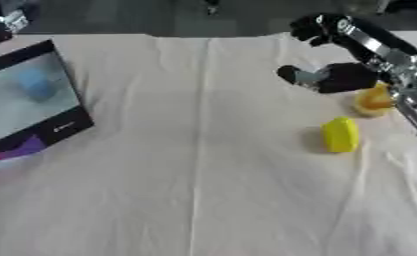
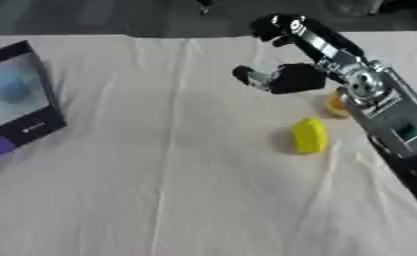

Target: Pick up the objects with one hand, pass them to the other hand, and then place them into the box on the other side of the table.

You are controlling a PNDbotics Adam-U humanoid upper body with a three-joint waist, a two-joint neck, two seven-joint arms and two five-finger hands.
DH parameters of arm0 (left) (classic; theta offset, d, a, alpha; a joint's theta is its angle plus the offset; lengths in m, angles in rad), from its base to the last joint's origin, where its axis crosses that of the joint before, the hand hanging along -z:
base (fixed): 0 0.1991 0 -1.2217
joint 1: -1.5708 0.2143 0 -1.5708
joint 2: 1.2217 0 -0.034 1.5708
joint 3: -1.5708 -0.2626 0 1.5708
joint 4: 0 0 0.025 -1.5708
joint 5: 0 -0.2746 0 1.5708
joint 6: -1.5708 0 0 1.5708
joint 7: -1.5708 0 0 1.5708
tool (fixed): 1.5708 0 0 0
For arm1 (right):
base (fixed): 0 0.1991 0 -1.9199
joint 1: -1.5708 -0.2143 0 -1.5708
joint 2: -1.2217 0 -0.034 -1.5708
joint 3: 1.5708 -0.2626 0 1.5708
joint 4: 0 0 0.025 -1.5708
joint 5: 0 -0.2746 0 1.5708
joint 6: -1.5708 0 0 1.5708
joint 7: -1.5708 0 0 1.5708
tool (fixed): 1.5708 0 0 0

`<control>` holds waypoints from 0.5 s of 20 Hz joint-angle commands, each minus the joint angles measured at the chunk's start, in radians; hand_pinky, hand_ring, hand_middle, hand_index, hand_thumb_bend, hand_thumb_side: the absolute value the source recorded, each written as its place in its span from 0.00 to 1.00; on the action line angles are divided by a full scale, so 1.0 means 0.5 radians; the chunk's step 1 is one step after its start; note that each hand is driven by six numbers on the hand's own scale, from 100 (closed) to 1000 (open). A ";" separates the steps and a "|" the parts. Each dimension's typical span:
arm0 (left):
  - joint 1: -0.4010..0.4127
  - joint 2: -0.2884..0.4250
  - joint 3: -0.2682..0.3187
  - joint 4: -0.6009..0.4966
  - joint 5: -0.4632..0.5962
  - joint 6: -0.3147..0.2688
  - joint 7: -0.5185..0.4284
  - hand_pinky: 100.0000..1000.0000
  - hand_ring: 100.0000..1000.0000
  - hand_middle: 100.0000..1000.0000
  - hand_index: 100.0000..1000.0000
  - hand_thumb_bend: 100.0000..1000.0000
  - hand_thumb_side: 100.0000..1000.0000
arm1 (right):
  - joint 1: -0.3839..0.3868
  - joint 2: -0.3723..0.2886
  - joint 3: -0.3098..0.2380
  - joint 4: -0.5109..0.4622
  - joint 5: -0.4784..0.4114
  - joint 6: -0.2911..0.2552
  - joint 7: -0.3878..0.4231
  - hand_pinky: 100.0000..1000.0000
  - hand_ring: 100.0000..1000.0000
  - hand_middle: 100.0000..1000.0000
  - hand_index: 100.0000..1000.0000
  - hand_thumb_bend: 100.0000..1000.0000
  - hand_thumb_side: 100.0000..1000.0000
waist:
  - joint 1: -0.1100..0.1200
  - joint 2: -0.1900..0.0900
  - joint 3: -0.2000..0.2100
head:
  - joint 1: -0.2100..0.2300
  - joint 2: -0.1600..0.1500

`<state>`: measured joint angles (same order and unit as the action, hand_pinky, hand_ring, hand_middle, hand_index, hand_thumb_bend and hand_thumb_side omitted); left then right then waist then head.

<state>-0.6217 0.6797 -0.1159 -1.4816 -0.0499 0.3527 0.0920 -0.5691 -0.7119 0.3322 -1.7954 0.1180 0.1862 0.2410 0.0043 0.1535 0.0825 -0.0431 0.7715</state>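
A yellow oblong object [image 1: 340,134] lies on the white cloth at the right. Just behind it, an orange-yellow object [image 1: 372,100] sits partly hidden by my right arm. My right hand [image 2: 295,77] hovers above the cloth, up and left of both objects and touching neither. It is open, with fingers [image 2: 277,25] pointing left and nothing in it. The box [image 1: 67,125], black-rimmed with a pale inside, stands at the left edge and holds a blue thing [image 1: 35,84]. A black and silver piece [image 1: 3,24] at the top left corner looks like my left hand, blurred.
The white cloth [image 1: 194,175] covers the table, with a fold line running down its middle. My right forearm [image 2: 391,122] crosses the right edge beside the two yellow objects. Dark floor lies beyond the far edge.
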 commanded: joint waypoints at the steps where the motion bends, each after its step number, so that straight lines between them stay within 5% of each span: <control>1: -0.016 0.038 0.002 -0.027 0.045 -0.012 0.042 0.81 0.80 0.78 0.78 0.53 0.46 | 0.014 -0.166 -0.072 -0.098 0.006 -0.032 0.147 0.84 0.83 0.76 0.84 0.43 0.35 | -0.027 -0.001 -0.002 | -0.014 -0.003; 10: -0.009 0.049 -0.005 -0.001 0.045 0.010 0.009 0.81 0.80 0.78 0.78 0.52 0.47 | 0.166 -0.443 -0.132 -0.112 0.028 -0.167 0.459 0.86 0.84 0.77 0.84 0.49 0.33 | -0.036 0.009 0.000 | -0.033 -0.003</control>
<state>-0.6156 0.6762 -0.1252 -1.4744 -0.0308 0.3574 0.1004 -0.4769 -0.8816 0.2820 -1.8338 0.1314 0.1174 0.4430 -0.0015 0.1557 0.0818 -0.0567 0.7716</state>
